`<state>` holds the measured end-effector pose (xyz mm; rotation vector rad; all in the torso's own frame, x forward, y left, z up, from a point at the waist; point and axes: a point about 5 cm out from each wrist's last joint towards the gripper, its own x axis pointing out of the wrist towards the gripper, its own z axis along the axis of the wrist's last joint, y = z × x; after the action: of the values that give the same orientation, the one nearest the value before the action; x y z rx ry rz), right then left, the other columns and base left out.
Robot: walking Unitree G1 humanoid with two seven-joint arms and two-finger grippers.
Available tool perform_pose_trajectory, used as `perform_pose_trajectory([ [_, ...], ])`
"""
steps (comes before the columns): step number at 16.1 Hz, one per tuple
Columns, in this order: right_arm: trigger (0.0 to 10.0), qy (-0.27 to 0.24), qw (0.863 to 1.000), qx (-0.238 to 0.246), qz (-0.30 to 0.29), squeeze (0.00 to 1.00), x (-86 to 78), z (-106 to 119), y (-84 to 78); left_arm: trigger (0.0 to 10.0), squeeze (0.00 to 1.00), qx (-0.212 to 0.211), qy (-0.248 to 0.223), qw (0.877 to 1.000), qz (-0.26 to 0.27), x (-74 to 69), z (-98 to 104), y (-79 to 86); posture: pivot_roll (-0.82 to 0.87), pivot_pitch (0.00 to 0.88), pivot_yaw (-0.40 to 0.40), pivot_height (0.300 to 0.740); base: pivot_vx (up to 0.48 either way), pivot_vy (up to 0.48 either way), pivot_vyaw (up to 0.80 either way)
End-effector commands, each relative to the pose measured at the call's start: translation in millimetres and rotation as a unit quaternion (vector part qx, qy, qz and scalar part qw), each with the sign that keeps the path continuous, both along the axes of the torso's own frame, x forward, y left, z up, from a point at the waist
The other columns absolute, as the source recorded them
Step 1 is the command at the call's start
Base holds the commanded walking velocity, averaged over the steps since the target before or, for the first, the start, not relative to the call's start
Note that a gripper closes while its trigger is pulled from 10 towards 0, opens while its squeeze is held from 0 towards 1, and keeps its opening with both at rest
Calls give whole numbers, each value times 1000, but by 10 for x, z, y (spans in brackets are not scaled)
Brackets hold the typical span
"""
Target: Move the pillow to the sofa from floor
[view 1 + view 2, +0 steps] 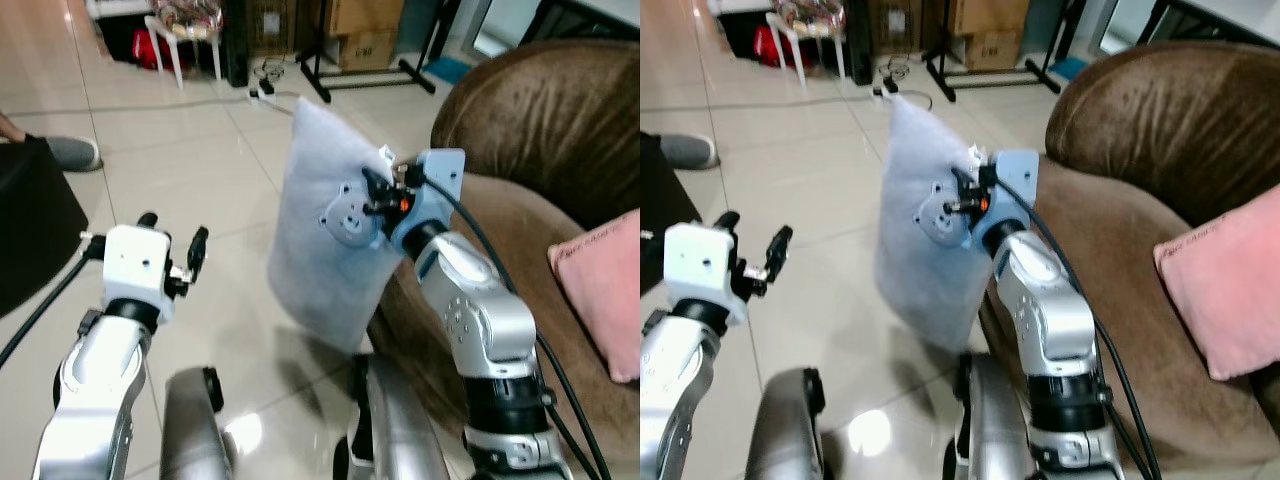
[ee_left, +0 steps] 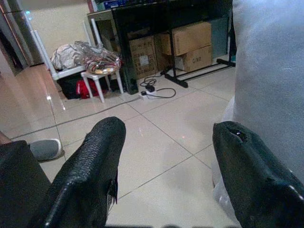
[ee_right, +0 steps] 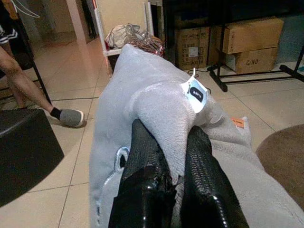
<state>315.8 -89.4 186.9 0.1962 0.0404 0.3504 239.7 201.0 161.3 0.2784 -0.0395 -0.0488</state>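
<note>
A pale grey pillow (image 1: 315,250) hangs upright above the tiled floor, close to the front edge of the brown sofa (image 1: 540,110). My right gripper (image 1: 376,198) is shut on it near its top corner. In the right wrist view the two black fingers (image 3: 145,152) pinch a fold of the pillow (image 3: 142,85) just below its white tag (image 3: 195,93). My left gripper (image 1: 172,238) is raised to the pillow's left, apart from it and open with nothing between its fingers (image 2: 90,166). The pillow's edge (image 2: 270,71) lies beyond the left gripper's fingers.
A pink cushion (image 1: 600,290) lies on the sofa seat at the right. A dark block (image 1: 30,230) and a person's foot in a grey shoe (image 1: 72,152) are at the left. Cardboard boxes (image 2: 190,40), a white stool (image 2: 88,71), black stand legs and a floor cable stand farther back.
</note>
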Motion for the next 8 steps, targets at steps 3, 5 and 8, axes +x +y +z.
perform_pose_trajectory([
  [3, 10000, -35, 999, 8, -5, 0, 6, 192, -34, 10000, 0, 4, 0, 1000, -7, 54, 3, -47, -33, 0, -101, 620, 0, 0, 0],
  [5, 10000, -39, 999, 7, -20, 0, 11, 206, -53, 10000, 0, 4, -1, 1000, -8, 64, 0, -48, -32, 0, -103, 635, 0, 0, 0],
  [8, 10000, -48, 998, 5, -36, 0, 24, 227, -71, 10000, 0, 4, 1, 1000, -9, 60, -10, -56, -32, 0, -98, 665, 0, 0, 0],
])
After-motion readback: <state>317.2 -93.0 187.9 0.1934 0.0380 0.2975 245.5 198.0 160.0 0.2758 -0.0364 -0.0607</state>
